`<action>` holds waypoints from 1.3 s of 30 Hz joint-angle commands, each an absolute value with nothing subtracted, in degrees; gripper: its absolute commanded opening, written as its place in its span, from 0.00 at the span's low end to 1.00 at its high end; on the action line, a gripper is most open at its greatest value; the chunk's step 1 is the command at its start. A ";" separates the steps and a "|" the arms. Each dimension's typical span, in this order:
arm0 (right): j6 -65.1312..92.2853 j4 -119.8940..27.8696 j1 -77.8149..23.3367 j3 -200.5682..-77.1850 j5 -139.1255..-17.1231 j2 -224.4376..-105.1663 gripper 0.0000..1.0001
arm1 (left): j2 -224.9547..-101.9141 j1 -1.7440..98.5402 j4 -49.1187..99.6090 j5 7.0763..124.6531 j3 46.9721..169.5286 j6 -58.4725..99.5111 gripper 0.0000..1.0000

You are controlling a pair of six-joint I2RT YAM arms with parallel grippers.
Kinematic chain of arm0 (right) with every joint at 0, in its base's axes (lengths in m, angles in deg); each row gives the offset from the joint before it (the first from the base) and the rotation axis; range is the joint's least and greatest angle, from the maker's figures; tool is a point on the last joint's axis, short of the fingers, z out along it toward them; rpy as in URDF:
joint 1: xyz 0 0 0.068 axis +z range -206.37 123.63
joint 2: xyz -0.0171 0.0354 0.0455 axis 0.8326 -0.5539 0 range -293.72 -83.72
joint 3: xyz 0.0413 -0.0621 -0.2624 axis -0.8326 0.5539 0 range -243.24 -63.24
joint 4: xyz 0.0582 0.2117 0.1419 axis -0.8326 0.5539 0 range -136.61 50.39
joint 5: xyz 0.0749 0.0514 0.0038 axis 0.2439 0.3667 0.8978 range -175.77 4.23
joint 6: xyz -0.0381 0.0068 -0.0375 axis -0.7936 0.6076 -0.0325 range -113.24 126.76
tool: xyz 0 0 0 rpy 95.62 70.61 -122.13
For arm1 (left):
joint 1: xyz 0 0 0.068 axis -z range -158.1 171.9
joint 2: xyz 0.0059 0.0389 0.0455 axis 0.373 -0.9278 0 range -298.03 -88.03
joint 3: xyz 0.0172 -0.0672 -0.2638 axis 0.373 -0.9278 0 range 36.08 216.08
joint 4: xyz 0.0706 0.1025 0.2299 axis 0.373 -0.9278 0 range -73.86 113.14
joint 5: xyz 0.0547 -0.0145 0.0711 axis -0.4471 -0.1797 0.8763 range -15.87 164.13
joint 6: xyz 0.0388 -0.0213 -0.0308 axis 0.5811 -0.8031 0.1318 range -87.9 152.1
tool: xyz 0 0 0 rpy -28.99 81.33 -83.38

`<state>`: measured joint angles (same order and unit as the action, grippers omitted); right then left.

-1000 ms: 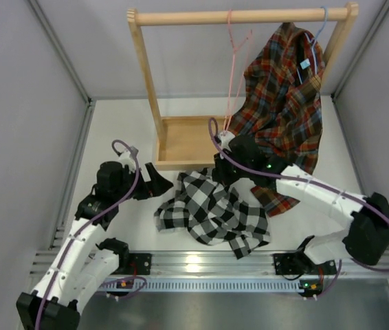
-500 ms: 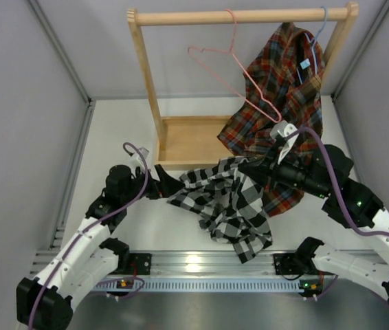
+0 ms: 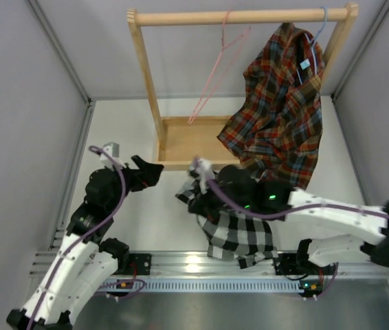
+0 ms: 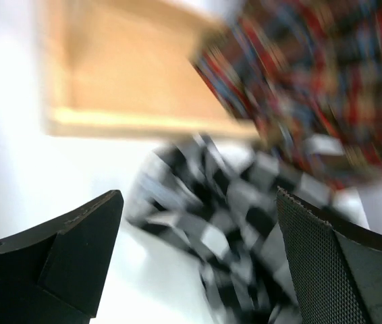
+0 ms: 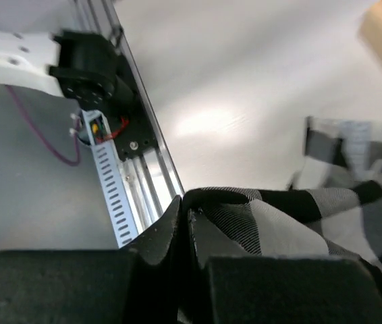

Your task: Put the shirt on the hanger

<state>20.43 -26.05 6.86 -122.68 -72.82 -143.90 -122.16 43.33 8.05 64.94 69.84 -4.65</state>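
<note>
Grey walls [image 3: 16, 103] enclose the white counter [image 3: 122, 130]. Left pincer [image 4: 198, 197] spread, empty, checked shirt [image 4: 238, 202] just ahead; right pincer [image 5: 184, 219] pressed together, pinching its fabric, aluminium rail [image 5: 137, 169] beyond.

**My three camera positions**

My top camera looks down from behind the arm bases, taking in the table [image 3: 122, 130] and the wooden rack [image 3: 146, 75] at its far end. The left wrist view sits low, peering between the parted jaws of the left gripper [image 4: 199, 196] toward the rack's tray [image 4: 130, 74]. The right wrist view is nearly against the checked shirt [image 5: 353, 196], facing the aluminium rail [image 5: 150, 182]. All three catch that shirt.
</note>
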 commanded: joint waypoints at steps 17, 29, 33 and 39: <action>28.74 -29.39 17.40 -127.35 -96.49 -157.16 0.75 | -118.61 43.26 -10.88 80.70 82.67 -1.21 0.98; 24.25 -18.14 -7.66 -114.31 -99.83 -138.75 0.78 | -134.93 67.47 1.36 73.38 82.29 -7.97 0.98; 24.25 -16.29 -12.59 -112.99 -99.83 -137.42 0.78 | -147.65 85.94 -9.88 104.10 91.76 -11.74 0.98; 24.52 -15.50 -13.56 -111.32 -100.62 -134.09 0.78 | -159.37 88.61 -15.79 107.61 94.70 -14.22 0.97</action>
